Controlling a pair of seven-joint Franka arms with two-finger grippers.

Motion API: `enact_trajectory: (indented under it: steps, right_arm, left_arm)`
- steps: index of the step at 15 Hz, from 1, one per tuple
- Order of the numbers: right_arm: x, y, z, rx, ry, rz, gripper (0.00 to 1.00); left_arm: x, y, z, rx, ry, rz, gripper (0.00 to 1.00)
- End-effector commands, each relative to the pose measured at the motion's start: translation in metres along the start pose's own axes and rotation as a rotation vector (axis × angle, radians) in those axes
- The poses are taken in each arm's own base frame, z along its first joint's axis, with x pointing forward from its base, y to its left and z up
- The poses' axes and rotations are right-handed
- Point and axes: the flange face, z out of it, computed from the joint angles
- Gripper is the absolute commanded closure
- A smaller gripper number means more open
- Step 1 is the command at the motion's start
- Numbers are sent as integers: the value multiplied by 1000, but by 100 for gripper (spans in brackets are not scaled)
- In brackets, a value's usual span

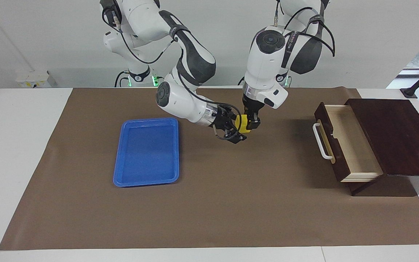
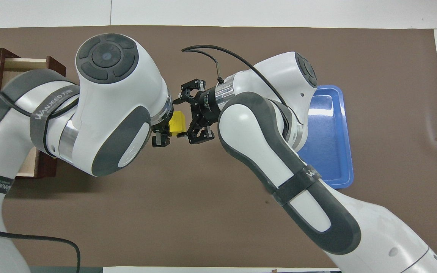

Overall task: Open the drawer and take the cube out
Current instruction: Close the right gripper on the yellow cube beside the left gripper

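So I've got both arms meeting up in the air over the middle of the brown mat (image 1: 209, 203). The left gripper (image 1: 249, 123) hangs straight down with its jaws clamped on the cube (image 1: 244, 124), that little yellow block, which sits clear above the mat, not touching it. The right gripper (image 1: 236, 129) comes in sideways and its fingers sit either side of the cube; from what I see I can't tell if they're actually pinching it or just loose around it. From overhead the cube (image 2: 177, 122) is squeezed into the narrow gap between the two wrists, so not much wiggle room right there.

The drawer (image 1: 344, 145) is pulled out of its dark box (image 1: 395, 134) at the left arm's end of the table, handle (image 1: 320, 141) facing the middle, pale inside showing. The blue tray (image 1: 147, 152) lies flat toward the right arm's end. Between the drawer front and the tray there's a wide open stretch of mat, and the strip of mat farthest from the robots is bare right out to its edge.
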Motion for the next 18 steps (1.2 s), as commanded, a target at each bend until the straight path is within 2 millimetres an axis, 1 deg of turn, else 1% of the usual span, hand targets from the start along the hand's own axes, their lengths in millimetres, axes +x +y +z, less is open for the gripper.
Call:
enact_trajectory:
  steps: [1, 2, 3, 8, 14, 17, 18]
  right_arm:
    - [3, -4, -2, 6, 6, 32, 60]
    - [4, -5, -4, 5, 6, 40, 86]
    - [3, -4, -3, 4, 6, 50, 100]
    - [4, -7, -12, -7, 5, 70, 100]
    - [19, -15, -28, 6, -3, 92, 100]
    - [22, -14, -29, -24, -3, 97, 100]
    - [24, -17, -35, -15, -5, 99, 100]
  left_arm:
    - [-2, -6, -3, 17, 0, -6, 100]
    - [-2, -6, -3, 15, -1, -6, 100]
    - [-2, -6, -3, 15, -1, -6, 100]
    - [-4, -7, -3, 15, -1, 0, 100]
    - [-5, -7, -3, 10, 2, 10, 100]
    - [-4, -7, -5, 7, 4, 12, 100]
    - [-4, -7, -5, 9, 4, 12, 85]
